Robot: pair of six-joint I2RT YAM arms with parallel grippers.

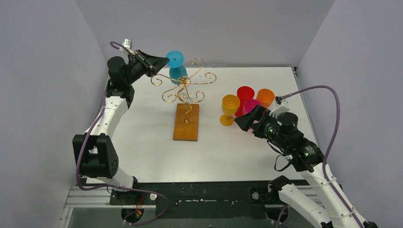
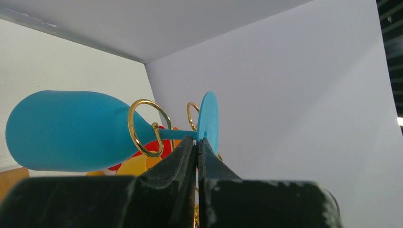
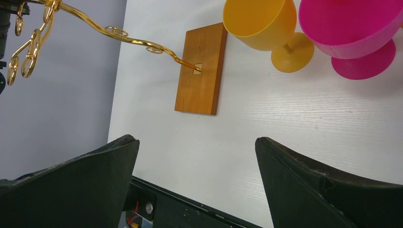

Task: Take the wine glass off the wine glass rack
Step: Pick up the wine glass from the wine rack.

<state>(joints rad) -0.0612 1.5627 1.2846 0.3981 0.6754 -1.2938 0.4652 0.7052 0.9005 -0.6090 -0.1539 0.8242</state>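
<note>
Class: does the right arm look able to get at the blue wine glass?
Probably not cleanly: the blue wine glass hangs behind the wine glass rack's scrolls from the right gripper, and the left gripper crowds its stem.

No legible text or labels anywhere.

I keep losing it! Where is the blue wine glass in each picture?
Top external: the blue wine glass is at the upper middle-left, hanging on the rack's far side.
Left wrist: it fills the left, sideways, its stem through a gold ring.
Right wrist: not in it.
Shared landmark: the gold wine glass rack.
</note>
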